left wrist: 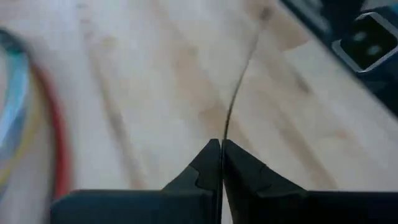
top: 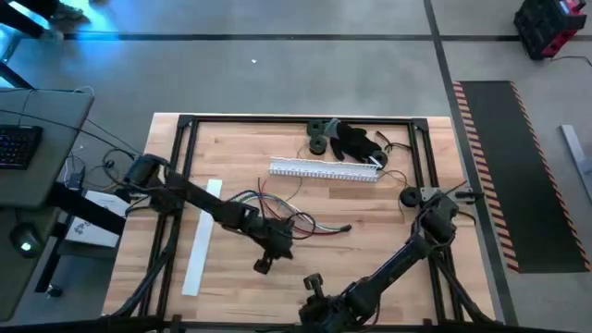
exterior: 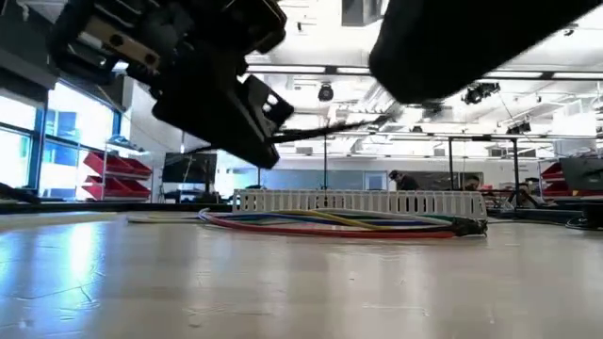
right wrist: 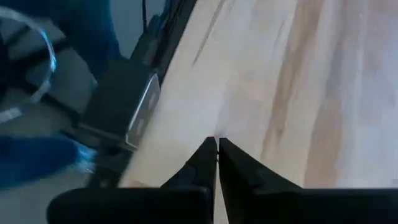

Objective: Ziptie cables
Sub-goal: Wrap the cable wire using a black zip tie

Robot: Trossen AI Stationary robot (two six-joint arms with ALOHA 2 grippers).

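Just beside the cables (top: 277, 211), the left hand (top: 277, 242) pinches a thin zip tie (left wrist: 233, 99).

No legible text, labels, numbers anywhere (all four views checked).

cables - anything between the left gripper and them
Nothing visible. The left gripper, shut on a thin dark zip tie, sits just beside the cables with only bare table between. The right gripper waits off to the side.
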